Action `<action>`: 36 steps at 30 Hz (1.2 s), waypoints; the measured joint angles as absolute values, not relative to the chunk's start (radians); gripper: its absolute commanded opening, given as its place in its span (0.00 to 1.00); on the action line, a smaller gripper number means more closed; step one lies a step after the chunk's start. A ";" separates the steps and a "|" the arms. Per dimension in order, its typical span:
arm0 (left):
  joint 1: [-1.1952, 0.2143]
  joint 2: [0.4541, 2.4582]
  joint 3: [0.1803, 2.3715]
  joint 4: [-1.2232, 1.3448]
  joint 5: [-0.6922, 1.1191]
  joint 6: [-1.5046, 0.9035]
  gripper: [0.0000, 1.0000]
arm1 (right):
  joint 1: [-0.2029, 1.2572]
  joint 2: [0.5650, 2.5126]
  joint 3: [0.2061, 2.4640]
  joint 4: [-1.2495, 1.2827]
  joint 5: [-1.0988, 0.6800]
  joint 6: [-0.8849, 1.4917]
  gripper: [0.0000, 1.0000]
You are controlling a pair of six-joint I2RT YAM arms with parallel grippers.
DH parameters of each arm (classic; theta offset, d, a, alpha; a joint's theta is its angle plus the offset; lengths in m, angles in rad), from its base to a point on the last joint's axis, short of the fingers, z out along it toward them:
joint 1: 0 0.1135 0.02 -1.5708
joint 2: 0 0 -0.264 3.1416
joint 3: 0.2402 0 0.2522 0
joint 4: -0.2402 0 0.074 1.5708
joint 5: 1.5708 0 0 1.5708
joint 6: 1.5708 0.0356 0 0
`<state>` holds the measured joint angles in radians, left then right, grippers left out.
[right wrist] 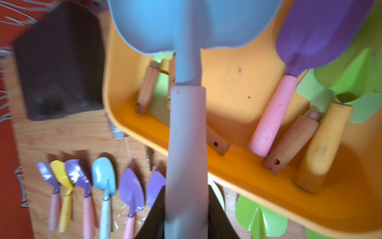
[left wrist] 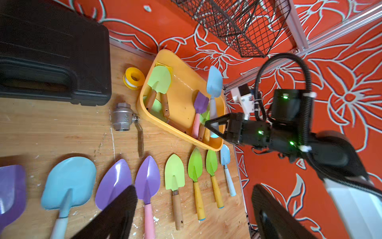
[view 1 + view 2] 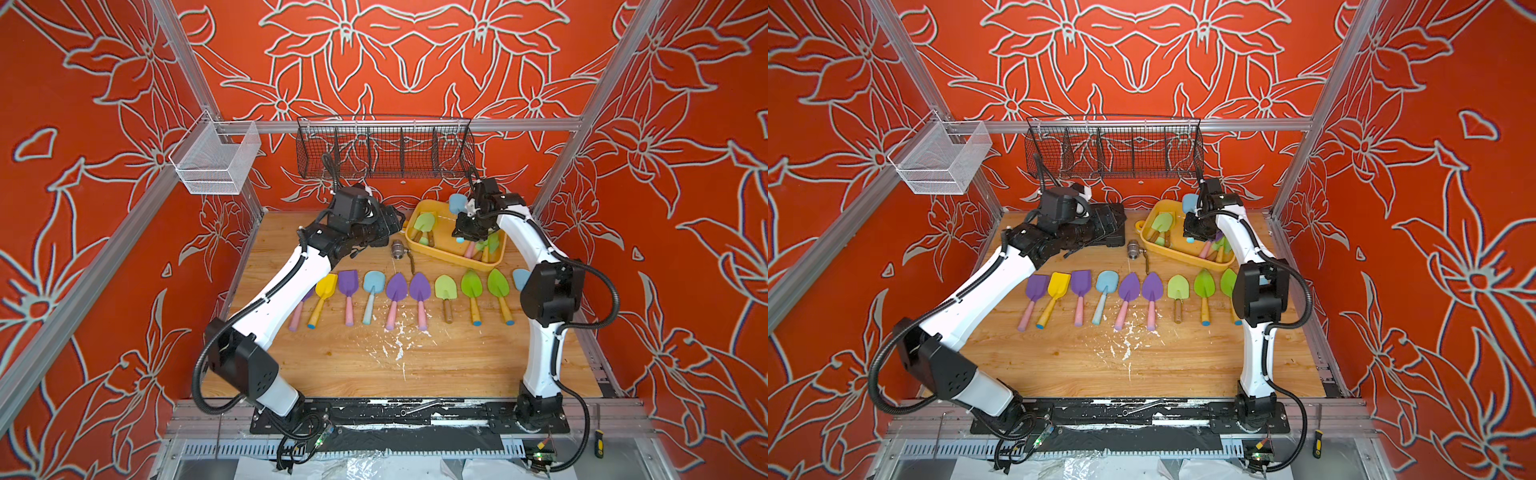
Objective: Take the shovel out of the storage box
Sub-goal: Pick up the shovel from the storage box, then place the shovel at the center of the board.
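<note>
The yellow-orange storage box sits at the back right of the wooden table. My right gripper is shut on the pale handle of a light-blue shovel. The shovel hangs over the box with its blade pointing toward the back wall. Inside the box lie green shovels with wooden handles and a purple one with a pink handle. My left gripper stands open over the table, left of the box, holding nothing.
A row of several shovels lies across the middle of the table. A black tool case, a metal valve and a yellow tape roll lie left of the box. Wire baskets hang behind.
</note>
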<state>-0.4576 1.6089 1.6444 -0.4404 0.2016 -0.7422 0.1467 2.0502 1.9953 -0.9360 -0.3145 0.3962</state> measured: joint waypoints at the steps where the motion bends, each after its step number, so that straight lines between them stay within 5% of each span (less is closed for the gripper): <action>1: -0.465 1.642 1.672 -0.440 0.210 -0.755 0.86 | 0.148 2.012 1.956 -0.923 -0.321 0.403 0.00; 13: -0.576 1.924 1.883 -0.337 0.352 -0.847 0.80 | 0.273 1.614 1.547 -0.803 -0.405 0.552 0.00; 26: -0.585 1.971 1.881 -0.381 0.314 -0.841 0.65 | 0.389 1.490 1.431 -0.757 -0.422 0.648 0.00; 36: -0.574 1.971 1.870 -0.381 0.283 -0.811 0.29 | 0.432 1.460 1.405 -0.742 -0.444 0.678 0.00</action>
